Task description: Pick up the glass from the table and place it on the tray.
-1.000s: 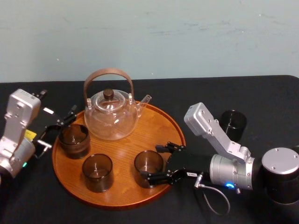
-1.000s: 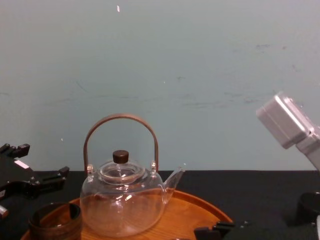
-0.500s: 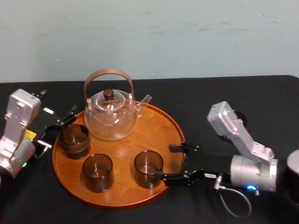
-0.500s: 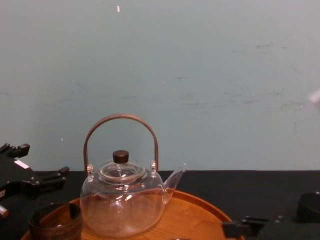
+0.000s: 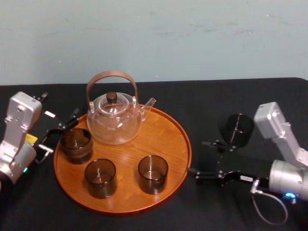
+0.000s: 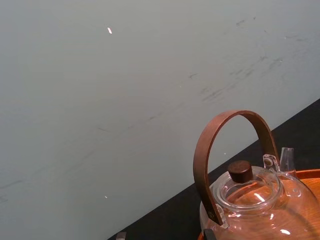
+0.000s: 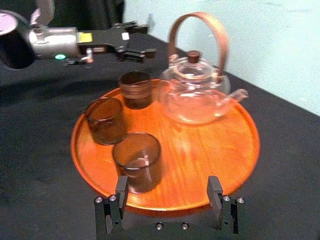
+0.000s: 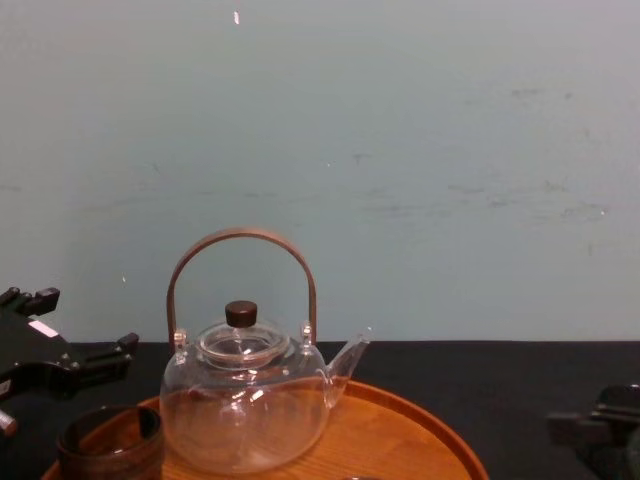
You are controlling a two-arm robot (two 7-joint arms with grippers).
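Now, right hand (image 5: pixel 197 157), spread and empty, is drawing back from the tray (image 5: pixel 168 139) onto the tabletop (image 5: pixel 202 101), leaving the glass (image 5: pixel 153 173) standing on the tray's near right part, placement seemingly done; left hand (image 5: pixel 62 131) is idling spread at its left rim.

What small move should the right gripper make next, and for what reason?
Probably turn the right gripper toward the dark glass on the black table. Its jaws are open and empty beside the right rim of the tray, and that glass stands off the tray, farther from the robot. The left gripper is parked by the left rim.
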